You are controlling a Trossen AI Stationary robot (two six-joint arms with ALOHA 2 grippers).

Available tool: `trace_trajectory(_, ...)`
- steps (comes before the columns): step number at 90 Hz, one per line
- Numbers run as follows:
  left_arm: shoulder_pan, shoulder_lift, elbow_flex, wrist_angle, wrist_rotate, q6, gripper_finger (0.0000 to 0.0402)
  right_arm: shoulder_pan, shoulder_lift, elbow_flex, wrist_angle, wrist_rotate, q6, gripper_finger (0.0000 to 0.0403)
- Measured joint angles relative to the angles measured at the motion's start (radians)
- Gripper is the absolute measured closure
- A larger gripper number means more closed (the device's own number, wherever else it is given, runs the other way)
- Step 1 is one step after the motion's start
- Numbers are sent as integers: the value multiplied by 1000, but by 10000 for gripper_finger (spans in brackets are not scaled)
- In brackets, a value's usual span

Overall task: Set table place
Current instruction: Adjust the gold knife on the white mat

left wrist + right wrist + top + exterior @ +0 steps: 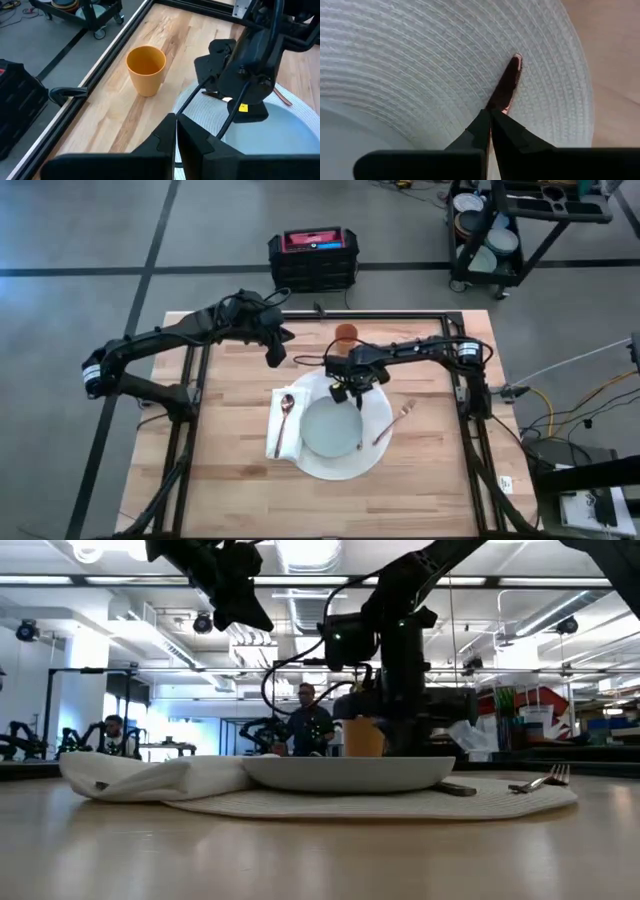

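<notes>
Right gripper [490, 116] fingers clenched on a copper utensil, probably the knife [507, 85], its long axis toward 1 o'clock across the mat [420, 60]; left gripper [275, 355] shut, empty.

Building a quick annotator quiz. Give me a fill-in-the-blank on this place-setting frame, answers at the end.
1. The spoon lies on the folded white ____.
2. The right gripper is shut on a copper-coloured utensil lying on the round white ____.
3. The orange ____ stands on bare wood, off the mat.
4. The fork lies on the opposite side of the plate from the ____.

Missing words: napkin; mat; cup; spoon
</notes>
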State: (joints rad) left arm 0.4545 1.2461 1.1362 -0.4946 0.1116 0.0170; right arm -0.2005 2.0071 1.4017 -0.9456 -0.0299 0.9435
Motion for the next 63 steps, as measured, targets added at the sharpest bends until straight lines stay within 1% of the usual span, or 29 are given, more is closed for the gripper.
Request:
trace_trajectory(32,0,0,0,0,0,0,402,0,0,0,-53,0,-13,403)
trace_trajectory(63,0,0,0,0,0,0,402,4,-20,27,-8,3,-1,403)
